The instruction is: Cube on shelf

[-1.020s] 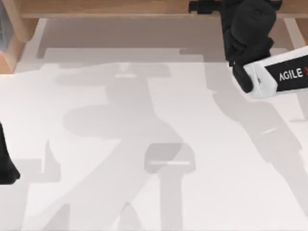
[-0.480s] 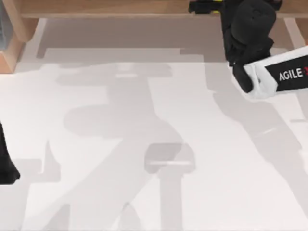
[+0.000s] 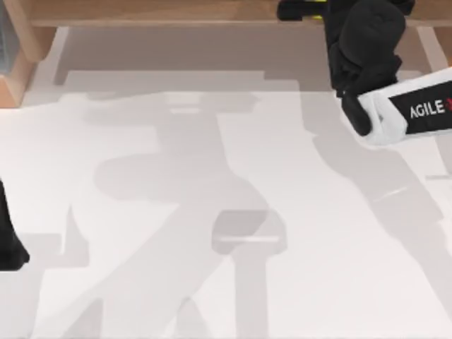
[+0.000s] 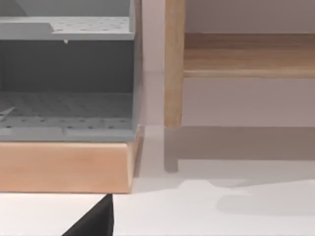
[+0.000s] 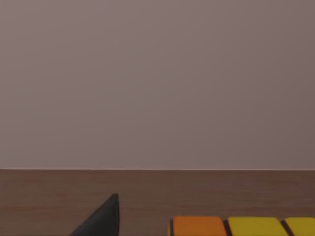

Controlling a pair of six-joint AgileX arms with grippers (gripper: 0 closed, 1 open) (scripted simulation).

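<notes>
One cube is now seen in front of the shelf far edge; the right gripper's finger spread cannot be told, release pending.

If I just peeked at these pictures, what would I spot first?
Probably the right arm, black and white, reaching to the shelf along the table's far edge, right of the middle. In the right wrist view the cube pops out, orange and yellow squares low over the brown board. The left arm sits parked at the table's left edge.
</notes>
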